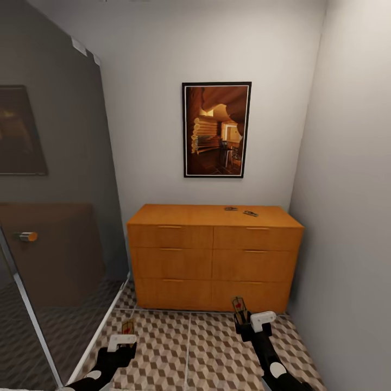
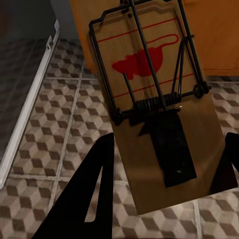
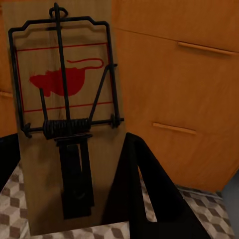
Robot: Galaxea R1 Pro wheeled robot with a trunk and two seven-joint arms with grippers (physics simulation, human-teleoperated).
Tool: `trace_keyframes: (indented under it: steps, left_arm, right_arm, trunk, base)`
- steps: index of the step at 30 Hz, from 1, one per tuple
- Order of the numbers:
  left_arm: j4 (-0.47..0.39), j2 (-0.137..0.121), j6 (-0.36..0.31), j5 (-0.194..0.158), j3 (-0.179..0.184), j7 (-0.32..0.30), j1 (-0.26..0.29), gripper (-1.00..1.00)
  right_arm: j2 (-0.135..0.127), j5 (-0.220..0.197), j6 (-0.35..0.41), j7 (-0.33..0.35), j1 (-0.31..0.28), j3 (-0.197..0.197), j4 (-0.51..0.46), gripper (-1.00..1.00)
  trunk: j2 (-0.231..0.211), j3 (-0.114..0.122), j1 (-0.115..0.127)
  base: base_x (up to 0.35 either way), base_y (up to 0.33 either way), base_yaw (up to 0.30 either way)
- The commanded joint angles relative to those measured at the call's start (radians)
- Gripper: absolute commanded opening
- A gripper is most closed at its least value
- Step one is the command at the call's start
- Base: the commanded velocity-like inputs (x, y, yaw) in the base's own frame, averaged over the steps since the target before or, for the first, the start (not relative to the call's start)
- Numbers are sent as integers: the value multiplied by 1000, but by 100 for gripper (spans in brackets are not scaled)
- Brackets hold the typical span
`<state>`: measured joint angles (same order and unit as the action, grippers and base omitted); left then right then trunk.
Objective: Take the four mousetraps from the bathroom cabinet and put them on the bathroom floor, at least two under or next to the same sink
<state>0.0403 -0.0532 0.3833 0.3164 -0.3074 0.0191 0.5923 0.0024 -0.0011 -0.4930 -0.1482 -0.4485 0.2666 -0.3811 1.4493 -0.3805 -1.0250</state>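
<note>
My left fingers (image 1: pixel 128 338) gripped one trap (image 2: pixel 154 94), my right fingers (image 1: pixel 243 320) another (image 3: pixel 64 114); two lay on the cabinet (image 1: pixel 214 255). I judged best: keep both pinched level, carry to the sink, lower onto the floor (image 1: pixel 206 347).

Two mousetraps (image 1: pixel 240 211) atop cabinet (image 1: pixel 214 255).
</note>
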Motion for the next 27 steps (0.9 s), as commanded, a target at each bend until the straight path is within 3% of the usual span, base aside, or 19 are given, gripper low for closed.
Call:
trace_keyframes:
  steps: [1, 19, 27]
  left_arm:
    - [4, 0, 6, 10, -9, 2, 1, -100]
    - [4, 1, 6, 10, -9, 2, -2, -100]
    - [4, 1, 6, 11, -9, 2, -2, -100]
  right_arm:
    - [-1, -3, -3, -8, -1, 8, 1, -100]
    - [-1, -3, -4, -8, -1, 6, 1, -100]
    - [-1, -3, -4, -8, -1, 6, 1, -100]
  trunk:
    - [1, -1, 0]
    - [1, -1, 0]
    - [1, -1, 0]
  base:
    - [0, 0, 229]
    - [0, 0, 31]
    - [0, 0, 194]
